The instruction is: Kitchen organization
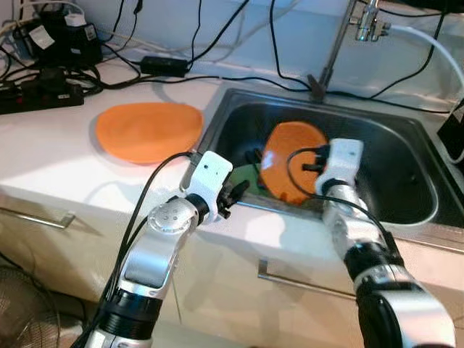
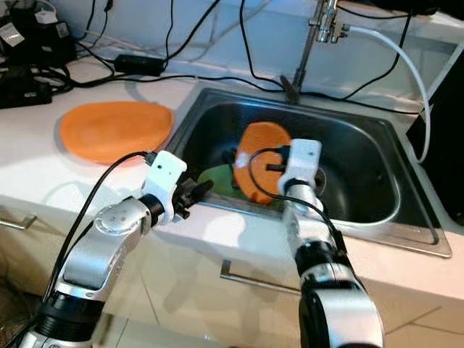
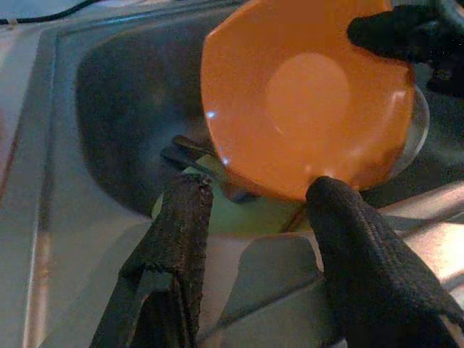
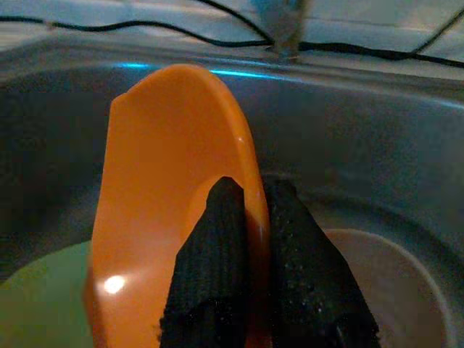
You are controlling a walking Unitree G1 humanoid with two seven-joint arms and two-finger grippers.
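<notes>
An orange plate (image 1: 286,163) stands tilted on edge inside the steel sink (image 1: 406,210). My right gripper (image 4: 250,246) is shut on the orange plate's rim, one finger on each face. Under it lies a green plate (image 3: 239,217) on the sink floor, partly hidden. My left gripper (image 3: 254,239) hovers open at the sink's near left rim, pointing at the orange plate without touching it. A second orange plate (image 1: 148,130) lies flat on the white counter left of the sink.
The faucet (image 1: 341,43) rises behind the sink, with a white hose (image 1: 435,47) to the right. Black cables, a power strip (image 1: 40,98) and adapters crowd the back of the counter. Drawer handles (image 1: 290,279) run below the counter's front edge.
</notes>
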